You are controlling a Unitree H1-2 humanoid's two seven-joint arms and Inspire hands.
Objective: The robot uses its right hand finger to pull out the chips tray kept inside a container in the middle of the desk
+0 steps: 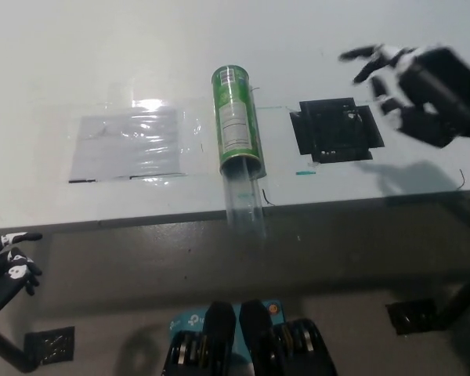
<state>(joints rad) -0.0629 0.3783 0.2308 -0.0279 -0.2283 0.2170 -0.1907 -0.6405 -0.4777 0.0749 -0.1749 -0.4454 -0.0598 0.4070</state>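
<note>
A green chips can [236, 120] lies on its side in the middle of the white desk [102, 63], mouth toward me. A clear tray [244, 201] sticks out of the mouth and reaches past the desk's front edge. My black right hand [417, 82] is raised high at the upper right, well away from the can, open with fingers spread and holding nothing. My black left hand [8, 262] rests low at the lower left, below the desk edge, fingers apart.
A black taped square [335, 129] lies on the desk right of the can. A clear plastic sheet [129, 142] lies left of it. A small green tape mark [305, 173] sits near the front edge.
</note>
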